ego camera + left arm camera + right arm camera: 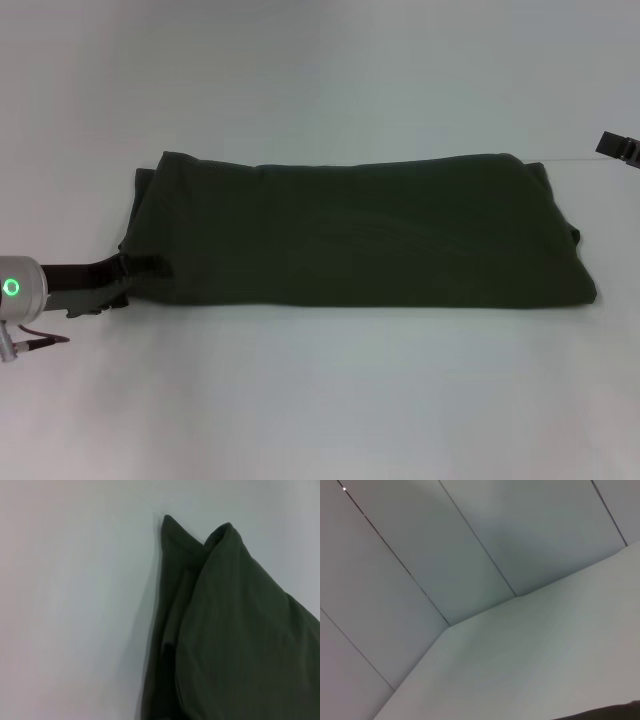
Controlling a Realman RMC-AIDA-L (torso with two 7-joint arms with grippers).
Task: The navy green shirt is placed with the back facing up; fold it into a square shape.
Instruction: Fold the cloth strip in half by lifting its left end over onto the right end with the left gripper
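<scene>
The left gripper point(135, 272) is at the near-left corner of the folded navy green shirt point(360, 240).

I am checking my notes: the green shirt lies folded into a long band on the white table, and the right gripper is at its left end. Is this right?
Not quite. The head view shows the left gripper, not the right, at the left end of the navy green shirt. The right gripper is apart from the shirt, at the far right. The rest is correct: a long band on the white table.

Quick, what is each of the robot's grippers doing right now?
Left gripper: at the near left corner of the navy green shirt; grip cannot be told.
Right gripper: far right, away from the shirt; empty, but whether open or closed cannot be told.
</scene>
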